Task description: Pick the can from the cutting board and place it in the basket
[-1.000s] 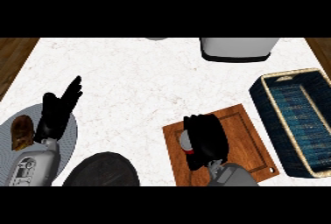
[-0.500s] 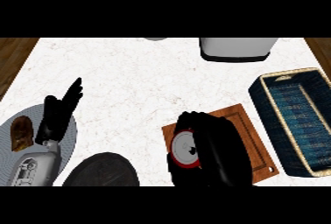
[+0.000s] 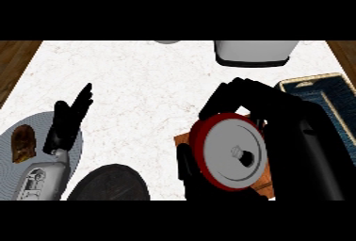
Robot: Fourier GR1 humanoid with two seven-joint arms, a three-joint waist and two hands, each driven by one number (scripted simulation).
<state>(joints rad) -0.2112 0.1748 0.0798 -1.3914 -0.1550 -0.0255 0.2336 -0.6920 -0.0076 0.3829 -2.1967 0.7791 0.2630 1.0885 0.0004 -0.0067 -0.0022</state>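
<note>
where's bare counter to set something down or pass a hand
Widest bare counter runs down the middle, between the left robot hand and the can, back to the white container. The far left corner is bare. Crowded: the right robot hand, holding the can, covers the cutting board beside the basket; plate and black disc fill the near left.

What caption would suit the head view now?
Right hand curled round the red-rimmed can over the cutting board, basket to its right; left hand resting open at left.
</note>
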